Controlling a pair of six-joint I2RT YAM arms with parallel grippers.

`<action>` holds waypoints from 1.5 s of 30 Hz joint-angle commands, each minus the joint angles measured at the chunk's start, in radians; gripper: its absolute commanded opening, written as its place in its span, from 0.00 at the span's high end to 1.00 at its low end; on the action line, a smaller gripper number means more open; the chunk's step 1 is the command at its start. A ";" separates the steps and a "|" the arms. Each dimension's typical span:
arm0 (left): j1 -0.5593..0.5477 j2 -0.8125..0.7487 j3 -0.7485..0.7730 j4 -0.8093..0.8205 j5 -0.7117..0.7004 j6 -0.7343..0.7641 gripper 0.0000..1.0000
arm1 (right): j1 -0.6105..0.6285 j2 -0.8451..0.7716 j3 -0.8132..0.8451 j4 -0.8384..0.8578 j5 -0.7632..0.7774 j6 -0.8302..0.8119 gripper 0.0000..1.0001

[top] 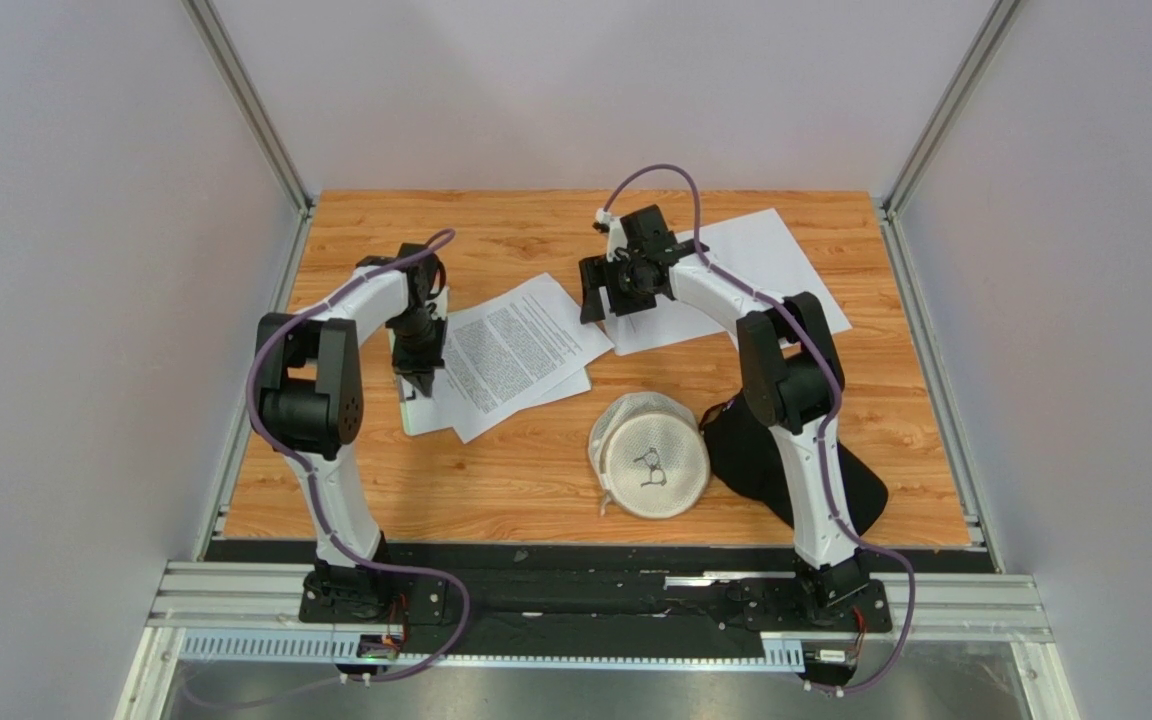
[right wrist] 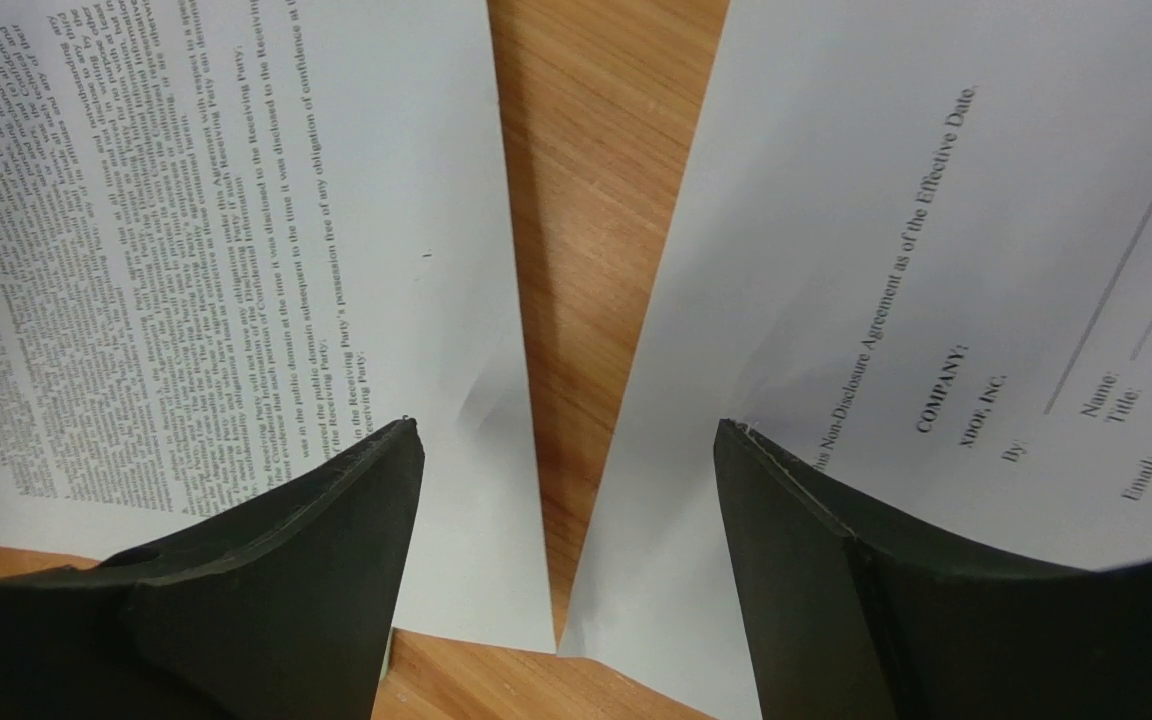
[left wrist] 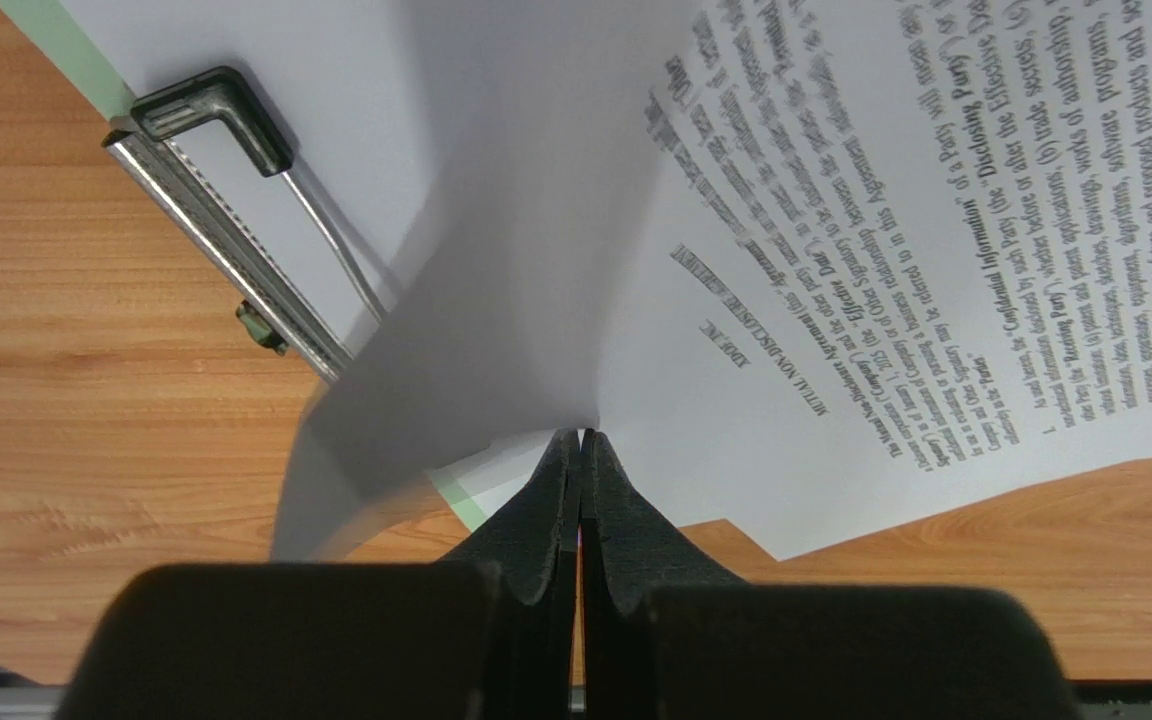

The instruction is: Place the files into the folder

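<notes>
The files are white sheets spread mid-table: a stack of densely printed sheets (top: 515,353) and a signature sheet (top: 755,263) at the back right. The light-green folder (top: 414,416) lies under the stack's left end, and its metal clip (left wrist: 222,195) shows in the left wrist view. My left gripper (left wrist: 582,438) is shut on the edge of one sheet (left wrist: 507,225), which curls up from the folder (left wrist: 455,488). My right gripper (right wrist: 563,435) hangs open over the wood gap between a printed sheet (right wrist: 162,225) and the signature sheet (right wrist: 958,225), with nothing between its fingers.
A round white mesh bag sits in front of the papers near the table's middle. A black cloth (top: 755,458) lies beside it, around the right arm's lower link. Metal frame rails run along both table sides.
</notes>
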 commanded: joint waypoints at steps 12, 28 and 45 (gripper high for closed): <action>-0.002 -0.003 0.061 -0.025 -0.071 0.020 1.00 | -0.003 0.047 -0.008 0.116 -0.247 0.172 0.44; -0.024 0.072 0.059 0.012 -0.030 -0.109 1.00 | -0.031 0.044 -0.054 0.142 -0.287 0.199 0.43; -0.042 0.083 0.055 0.021 -0.038 -0.114 1.00 | -0.077 0.039 -0.114 0.319 -0.497 0.374 0.73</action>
